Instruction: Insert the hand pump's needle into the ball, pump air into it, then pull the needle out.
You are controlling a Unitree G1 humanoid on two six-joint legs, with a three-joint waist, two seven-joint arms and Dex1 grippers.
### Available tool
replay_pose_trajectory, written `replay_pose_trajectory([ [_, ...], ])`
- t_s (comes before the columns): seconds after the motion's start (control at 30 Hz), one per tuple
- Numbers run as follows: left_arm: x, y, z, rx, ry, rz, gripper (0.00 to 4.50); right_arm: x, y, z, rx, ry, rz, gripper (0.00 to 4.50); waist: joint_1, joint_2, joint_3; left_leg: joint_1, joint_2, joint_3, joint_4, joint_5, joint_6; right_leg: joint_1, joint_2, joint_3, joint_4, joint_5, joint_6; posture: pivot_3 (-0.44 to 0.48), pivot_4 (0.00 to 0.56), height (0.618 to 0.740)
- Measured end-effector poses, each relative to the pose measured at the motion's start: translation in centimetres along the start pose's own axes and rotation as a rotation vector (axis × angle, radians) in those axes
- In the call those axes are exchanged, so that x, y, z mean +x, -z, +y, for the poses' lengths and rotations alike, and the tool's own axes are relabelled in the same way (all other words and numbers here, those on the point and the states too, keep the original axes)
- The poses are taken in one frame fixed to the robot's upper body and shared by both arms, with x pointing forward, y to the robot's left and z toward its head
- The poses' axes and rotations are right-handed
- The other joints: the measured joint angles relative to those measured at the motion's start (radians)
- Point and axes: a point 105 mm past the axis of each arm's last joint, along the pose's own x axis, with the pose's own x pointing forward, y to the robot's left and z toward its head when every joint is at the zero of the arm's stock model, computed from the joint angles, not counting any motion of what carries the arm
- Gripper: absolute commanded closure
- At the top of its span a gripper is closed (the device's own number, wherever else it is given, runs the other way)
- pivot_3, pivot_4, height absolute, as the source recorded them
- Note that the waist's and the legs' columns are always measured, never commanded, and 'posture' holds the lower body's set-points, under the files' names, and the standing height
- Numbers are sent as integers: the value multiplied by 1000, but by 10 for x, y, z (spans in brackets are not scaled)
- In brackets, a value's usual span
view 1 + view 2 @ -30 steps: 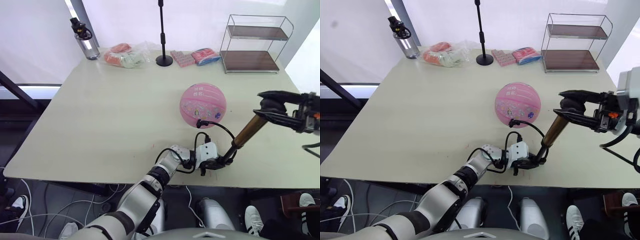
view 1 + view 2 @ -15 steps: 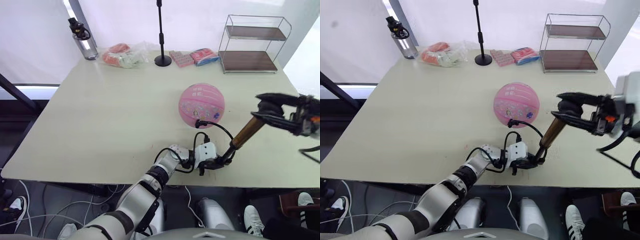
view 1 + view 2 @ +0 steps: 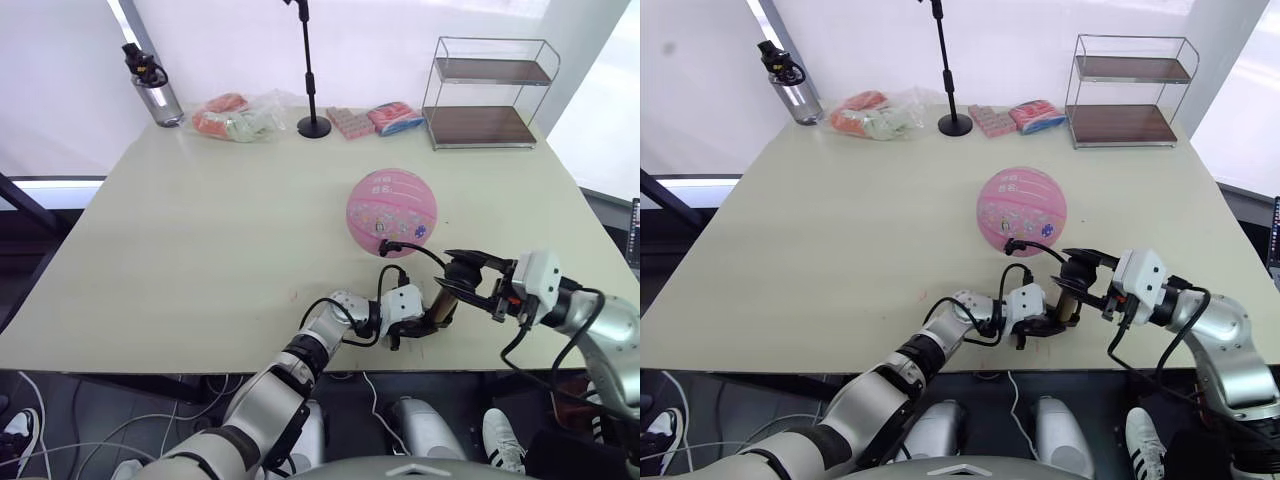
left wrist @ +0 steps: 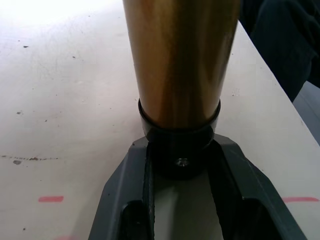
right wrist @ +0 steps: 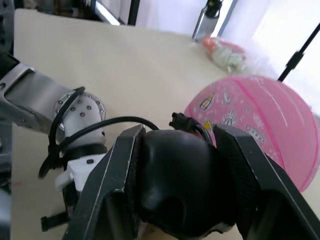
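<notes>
The pink ball [image 3: 392, 212] rests on the table [image 3: 200, 250], right of centre. The needle's black fitting [image 3: 386, 246] sits against the ball's near lower side; its pin is hidden. A thin black hose [image 3: 425, 256] loops from there to the hand pump [image 3: 443, 300], which leans near the front edge. My left gripper [image 3: 430, 320] is shut on the pump's black bottom cap [image 4: 180, 150], below the bronze cylinder [image 4: 177, 60]. My right gripper [image 3: 462, 276] is shut on the pump's black handle [image 5: 175, 195], low and close to the left gripper.
Along the far edge stand a water bottle [image 3: 148, 85], a bag of packets [image 3: 235, 115], a black stand [image 3: 310, 75], small packages [image 3: 375, 118] and a wire shelf [image 3: 485, 90]. The pump's base is close to the table's front edge.
My right gripper has come down and left with the handle, pushing it toward the pump's base. The left gripper still holds the base. The camera has shifted slightly.
</notes>
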Motion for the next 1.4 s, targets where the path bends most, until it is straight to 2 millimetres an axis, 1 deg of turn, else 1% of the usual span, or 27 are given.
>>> replay_pose_trajectory([
  [0.13, -2, 0, 0, 0, -10, -2, 3502, -4, -2, -4, 18, 3, 6, 2772, 0, 1, 1, 0, 1, -1, 0, 0, -1, -1, -1, -1, 0, 0, 0, 0, 150, 731],
  [0.23, -1, -2, -1, 10, -3, -11, 3502, -11, -11, -12, 51, -26, 31, 2772, 2, 4, 3, 0, 0, -1, 0, 0, 0, -4, -1, -1, 0, 2, -4, 0, 150, 731],
  [0.37, 2, -8, -2, 21, 9, -27, 3502, -15, -26, -22, 102, -44, 46, 2772, 8, 12, 9, -4, -4, -1, 0, 0, 0, -8, -2, -1, 0, 5, 0, 0, 150, 731],
  [0.43, 3, -10, -2, 23, 10, -31, 3502, -18, -42, -31, 117, -50, 29, 2772, 10, 14, 12, -4, -4, 0, 0, 0, 0, -8, -2, 0, -1, 5, 0, 0, 150, 731],
  [0.47, 3, -11, -1, 25, 9, -33, 3502, -22, -59, -40, 107, -52, 13, 2772, 10, 16, 16, -4, -5, 0, 0, 0, 0, -8, -4, 0, -1, 5, 0, 0, 150, 731],
  [0.57, 3, -11, 0, 26, 9, -31, 3502, -27, -90, -50, 85, -64, -26, 2772, 11, 13, 19, -4, -5, 0, 0, 0, 0, -8, -3, -1, -1, 4, -3, 0, 150, 731],
  [0.7, 4, -12, 0, 26, 9, -35, 3502, -34, -124, -61, 57, -78, -50, 2772, 13, 14, 22, -4, -5, 0, 0, 0, 0, -8, -4, 0, -1, 4, -3, 0, 150, 731],
  [0.77, 4, -12, 0, 26, 9, -36, 3502, -36, -135, -63, 42, -87, -57, 2772, 14, 14, 22, -5, -5, 0, 0, 0, 0, -8, -4, 0, -1, 4, -2, 0, 150, 731],
  [0.9, 5, -14, 0, 28, 9, -37, 3502, -36, -139, -64, 49, -106, -24, 2772, 22, 15, 24, -6, -5, 1, 0, 0, 0, -9, -4, 0, -1, 4, -2, 0, 150, 731],
  [0.97, 6, -16, 2, 33, 9, -37, 3502, -35, -141, -64, 49, -109, -13, 2772, 24, 15, 25, -8, -5, 1, 0, 0, 0, -12, -4, 0, -1, 6, 1, 0, 150, 731],
  [1.13, 8, -18, 2, 37, 14, -38, 3502, -36, -141, -63, 39, -102, -22, 2772, 31, 16, 24, -15, -6, 1, 1, 0, 0, -18, -4, 0, -1, 7, 2, 0, 150, 731],
  [1.2, 8, -17, 3, 36, 14, -33, 3502, -37, -133, -60, 20, -88, -15, 2772, 33, 14, 23, -15, -6, 0, 2, 0, 0, -18, -4, 0, -1, 7, 2, 0, 150, 731],
  [1.23, 8, -16, 3, 33, 12, -28, 3502, -37, -123, -57, 20, -76, -17, 2772, 32, 12, 21, -15, -6, 0, 2, 0, 0, -17, -4, 0, -1, 7, 3, 0, 150, 731],
  [1.27, 8, -16, 3, 33, 10, -28, 3502, -36, -121, -56, 23, -76, -17, 2772, 31, 12, 21, -14, -6, 1, 3, 0, 0, -17, -4, 0, -1, 7, 3, 0, 150, 731],
  [1.3, 9, -16, 4, 31, 7, -25, 3502, -35, -112, -54, 16, -69, -4, 2772, 30, 11, 21, -14, -6, 1, 3, 0, 0, -17, -4, 1, -1, 8, 4, 0, 150, 731],
  [1.33, 8, -14, 4, 25, 4, -20, 3502, -33, -100, -51, 18, -61, -2, 2772, 29, 7, 18, -12, -6, 1, 3, 0, 0, -15, -4, 1, -1, 8, 4, 0, 150, 731],
  [1.37, 8, -14, 4, 25, 4, -18, 3502, -32, -98, -50, 20, -59, -4, 2772, 29, 7, 18, -11, -6, 1, 3, 0, 0, -15, -4, 0, -1, 8, 4, 0, 150, 731],
  [1.4, 9, -12, 5, 20, -2, -12, 3502, -27, -82, -43, 33, -53, -1, 2772, 28, 6, 17, -5, -5, 2, 3, 0, 0, -9, -4, 1, -1, 5, 0, 0, 150, 731],
])
